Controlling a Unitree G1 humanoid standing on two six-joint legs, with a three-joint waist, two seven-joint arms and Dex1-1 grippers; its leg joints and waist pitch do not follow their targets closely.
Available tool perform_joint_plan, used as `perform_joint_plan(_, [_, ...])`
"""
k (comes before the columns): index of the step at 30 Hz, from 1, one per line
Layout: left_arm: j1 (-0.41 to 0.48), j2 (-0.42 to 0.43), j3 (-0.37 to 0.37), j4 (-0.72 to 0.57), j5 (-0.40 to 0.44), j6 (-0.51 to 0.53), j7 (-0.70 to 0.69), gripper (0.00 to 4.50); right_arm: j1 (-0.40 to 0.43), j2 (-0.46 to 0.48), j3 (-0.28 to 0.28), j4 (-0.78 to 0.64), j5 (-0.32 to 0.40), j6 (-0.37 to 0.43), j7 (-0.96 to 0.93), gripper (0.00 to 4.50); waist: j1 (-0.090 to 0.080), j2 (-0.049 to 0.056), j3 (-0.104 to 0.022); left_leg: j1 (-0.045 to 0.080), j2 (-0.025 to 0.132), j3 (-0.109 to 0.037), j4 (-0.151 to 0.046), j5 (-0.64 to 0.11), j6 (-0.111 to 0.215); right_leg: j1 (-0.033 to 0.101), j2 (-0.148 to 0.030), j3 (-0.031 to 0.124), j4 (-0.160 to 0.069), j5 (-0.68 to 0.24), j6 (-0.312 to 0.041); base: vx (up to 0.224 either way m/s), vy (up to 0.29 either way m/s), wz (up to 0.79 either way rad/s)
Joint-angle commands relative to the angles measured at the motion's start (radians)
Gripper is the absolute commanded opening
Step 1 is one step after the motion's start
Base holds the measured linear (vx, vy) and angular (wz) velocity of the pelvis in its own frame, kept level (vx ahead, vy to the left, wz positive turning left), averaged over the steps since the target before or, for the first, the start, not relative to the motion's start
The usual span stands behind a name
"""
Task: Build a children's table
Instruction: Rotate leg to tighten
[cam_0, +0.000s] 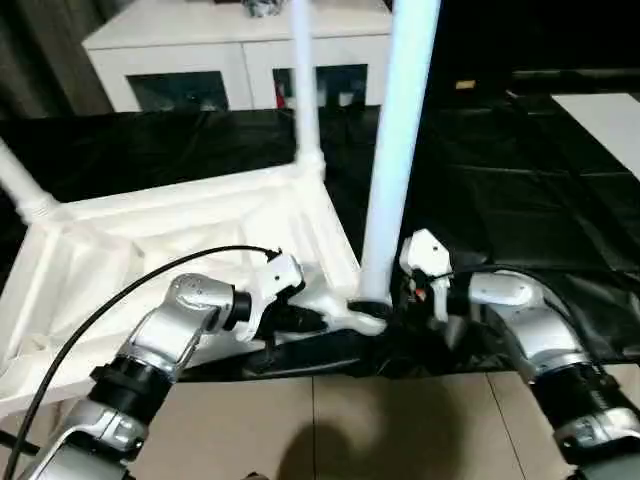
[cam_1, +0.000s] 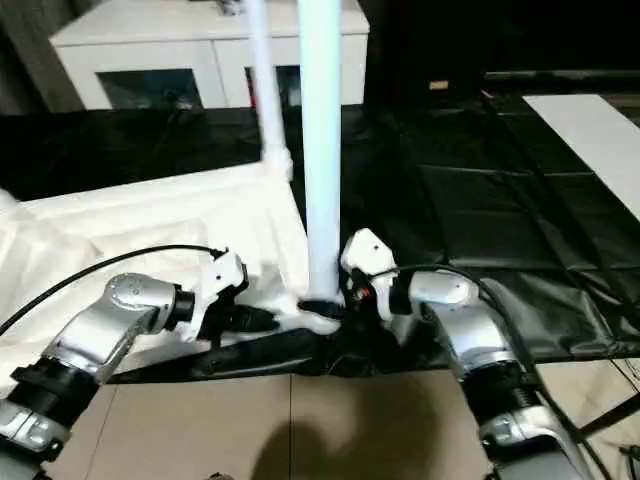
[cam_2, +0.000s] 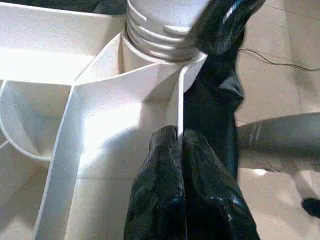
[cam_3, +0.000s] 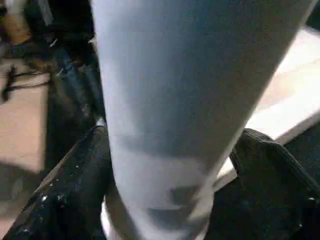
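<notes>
On the black sheet (cam_0: 500, 170) covering the work table, the tabletop (cam_0: 200, 230) lies upside down, ribbed underside facing up. Three legs stand in corner sockets: the near leg (cam_0: 400, 140) upright at the corner closest to the robot, a far leg (cam_0: 305, 90) upright at the corner behind it, and a third leg (cam_0: 20, 185) at the far left corner, leaning out of frame. The left gripper (cam_2: 179, 145) is pinched tight on a thin vertical rib of the tabletop just beside the near socket. The right gripper (cam_3: 165, 165) has its fingers (cam_3: 75, 180) spread wide on either side of the near leg's base; whether they touch it cannot be determined. A white cabinet (cam_0: 230, 60) stands behind.
</notes>
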Motion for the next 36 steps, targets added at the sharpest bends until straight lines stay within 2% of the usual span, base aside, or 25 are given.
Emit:
perform_joint_plan(1, [-0.009, 0.017, 0.007, -0.051, -0.034, 0.006, -0.051, 0.00, 0.008, -0.026, 0.012, -0.005, -0.011, 0.032, 0.031, 3.80, -0.003, -0.013, -0.064, 0.017, 0.017, 0.003, -0.070, -0.223, 0.079, 0.053, -0.040, 0.040, -0.069, -0.194, -0.238, 0.000, 0.000, 0.00])
perform_joint_plan(2, [-0.012, 0.014, 0.010, -0.044, -0.033, 0.003, -0.049, 0.00, 0.008, -0.027, 0.015, -0.002, -0.015, 0.030, 0.041, 3.80, -0.001, -0.004, -0.064, 0.014, 0.016, 0.000, -0.071, -0.216, 0.075, 0.055, -0.041, 0.039, -0.067, -0.197, -0.234, 0.000, 0.000, 0.00])
perform_joint_plan(5, [-0.018, 0.008, 0.014, -0.035, -0.029, 0.006, -0.044, 0.00, 0.008, -0.027, 0.024, 0.004, -0.022, 0.028, 0.052, 3.80, 0.000, -0.014, -0.065, 0.014, 0.014, 0.002, -0.069, -0.205, 0.074, 0.054, -0.040, 0.043, -0.068, -0.190, -0.234, 0.000, 0.000, 0.00])
perform_joint_plan(10, [-0.028, -0.001, 0.019, -0.035, -0.031, 0.021, -0.030, 0.00, -0.011, 0.004, 0.021, 0.037, -0.031, 0.026, 0.008, 3.80, 0.001, -0.012, -0.067, 0.011, 0.013, 0.000, -0.069, -0.188, 0.076, 0.055, -0.039, 0.042, -0.067, -0.186, -0.230, 0.000, 0.000, 0.00])
perform_joint_plan(12, [-0.030, -0.002, 0.018, -0.034, -0.031, 0.021, -0.028, 0.00, -0.019, 0.015, 0.017, 0.052, -0.034, 0.024, -0.008, 3.80, 0.001, -0.014, -0.067, 0.011, 0.013, 0.000, -0.069, -0.188, 0.076, 0.055, -0.040, 0.042, -0.067, -0.182, -0.232, 0.000, 0.000, 0.00])
perform_joint_plan(13, [-0.031, -0.003, 0.018, -0.034, -0.031, 0.021, -0.028, 0.00, -0.023, 0.021, 0.014, 0.059, -0.035, 0.023, -0.015, 3.54, 0.001, -0.014, -0.067, 0.011, 0.013, 0.000, -0.069, -0.190, 0.074, 0.054, -0.039, 0.042, -0.067, -0.187, -0.230, 0.000, 0.000, 0.00])
perform_joint_plan(14, [-0.031, -0.004, 0.021, -0.034, -0.031, 0.022, -0.027, 0.00, -0.028, 0.030, 0.009, 0.069, -0.032, 0.019, -0.022, 3.45, -0.001, -0.018, -0.066, 0.010, 0.013, 0.000, -0.070, -0.190, 0.074, 0.056, -0.040, 0.041, -0.067, -0.191, -0.228, 0.000, 0.000, 0.00])
perform_joint_plan(17, [-0.031, -0.004, 0.024, -0.030, -0.031, 0.019, -0.028, 0.00, -0.033, 0.044, -0.002, 0.081, -0.025, 0.019, -0.023, 3.41, -0.003, -0.015, -0.066, 0.010, 0.013, 0.000, -0.070, -0.192, 0.073, 0.055, -0.040, 0.042, -0.068, -0.202, -0.224, 0.000, 0.000, 0.00])
perform_joint_plan(18, [-0.030, -0.004, 0.024, -0.029, -0.030, 0.018, -0.028, 0.00, -0.035, 0.048, -0.004, 0.085, -0.022, 0.019, -0.024, 3.13, -0.004, -0.015, -0.066, 0.010, 0.013, 0.000, -0.069, -0.191, 0.073, 0.054, -0.039, 0.042, -0.068, -0.199, -0.225, 0.000, 0.000, 0.00])
perform_joint_plan(19, [-0.027, -0.005, 0.024, -0.027, -0.031, 0.020, -0.028, 0.00, -0.032, 0.054, -0.003, 0.093, -0.021, 0.018, -0.024, 3.05, -0.005, -0.011, -0.066, 0.011, 0.013, -0.001, -0.070, -0.196, 0.072, 0.054, -0.040, 0.041, -0.068, -0.198, -0.229, 0.000, 0.000, 0.00])
perform_joint_plan(20, [-0.023, -0.007, 0.019, -0.026, -0.030, 0.025, -0.029, 0.00, -0.026, 0.057, 0.000, 0.100, -0.024, 0.011, -0.024, 3.01, -0.008, -0.021, -0.066, 0.009, 0.012, 0.000, -0.070, -0.193, 0.073, 0.056, -0.039, 0.042, -0.068, -0.190, -0.228, 0.000, 0.000, 0.00])
perform_joint_plan(24, [-0.012, -0.015, 0.017, -0.030, -0.028, 0.030, -0.012, 0.00, -0.009, 0.074, -0.004, 0.104, -0.017, 0.005, -0.036, 2.77, -0.010, -0.021, -0.065, 0.009, 0.013, -0.001, -0.070, -0.182, 0.079, 0.056, -0.041, 0.042, -0.066, -0.189, -0.232, 0.000, 0.000, 0.00])
perform_joint_plan(27, [-0.009, -0.041, 0.030, -0.020, -0.020, 0.035, 0.042, 0.00, -0.006, 0.108, -0.027, 0.113, -0.017, 0.007, -0.102, 2.75, -0.013, -0.020, -0.065, 0.011, 0.013, 0.000, -0.071, -0.186, 0.073, 0.054, -0.040, 0.043, -0.068, -0.186, -0.232, 0.000, 0.000, 0.00])
perform_joint_plan(28, [-0.014, -0.055, 0.029, -0.002, -0.006, 0.034, 0.073, 0.00, -0.012, 0.128, -0.046, 0.125, -0.019, 0.014, -0.154, 2.74, -0.015, -0.021, -0.065, 0.010, 0.012, 0.000, -0.071, -0.190, 0.070, 0.055, -0.040, 0.043, -0.067, -0.190, -0.231, 0.000, 0.000, 0.00])
perform_joint_plan(29, [-0.023, -0.076, 0.028, 0.025, 0.012, 0.027, 0.111, 0.00, -0.019, 0.153, -0.067, 0.139, -0.025, 0.019, -0.225, 2.74, -0.017, -0.017, -0.063, 0.010, 0.011, 0.000, -0.072, -0.194, 0.064, 0.054, -0.041, 0.043, -0.070, -0.205, -0.227, 0.000, 0.000, 0.00])
perform_joint_plan(30, [-0.029, -0.089, 0.028, 0.043, 0.024, 0.023, 0.138, 0.00, -0.024, 0.171, -0.082, 0.150, -0.029, 0.021, -0.273, 2.74, -0.019, -0.019, -0.063, 0.010, 0.010, 0.001, -0.072, -0.198, 0.061, 0.053, -0.040, 0.043, -0.074, -0.216, -0.223, 0.000, 0.000, 0.00])
perform_joint_plan(31, [-0.054, -0.136, 0.046, 0.095, 0.041, 0.031, 0.229, 0.00, -0.035, 0.212, -0.115, 0.174, -0.033, 0.036, -0.391, 2.74, -0.021, -0.019, -0.064, 0.012, 0.009, 0.001, -0.072, -0.196, 0.050, 0.052, -0.038, 0.044, -0.073, -0.220, -0.217, 0.000, 0.000, 0.00])
perform_joint_plan(32, [-0.085, -0.187, 0.072, 0.154, 0.053, 0.046, 0.336, 0.00, -0.043, 0.251, -0.143, 0.193, -0.038, 0.055, -0.506, 2.74, -0.023, -0.025, -0.061, 0.015, 0.009, 0.000, -0.075, -0.208, 0.037, 0.051, -0.038, 0.043, -0.077, -0.243, -0.212, 0.000, 0.000, 0.00])
perform_joint_plan(34, [-0.110, -0.227, 0.095, 0.199, 0.060, 0.058, 0.422, 0.00, -0.050, 0.288, -0.167, 0.209, -0.049, 0.071, -0.620, 2.73, -0.021, -0.026, -0.063, 0.018, 0.007, -0.001, -0.075, -0.210, 0.024, 0.051, -0.040, 0.045, -0.079, -0.265, -0.201, 0.000, 0.000, 0.00])
perform_joint_plan(36, [-0.125, -0.244, 0.104, 0.226, 0.062, 0.063, 0.458, 0.00, -0.054, 0.303, -0.175, 0.219, -0.055, 0.074, -0.669, 2.73, -0.021, -0.026, -0.062, 0.010, 0.005, -0.001, -0.076, -0.211, 0.028, 0.055, -0.042, 0.044, -0.081, -0.276, -0.188, 0.000, 0.000, 0.00])
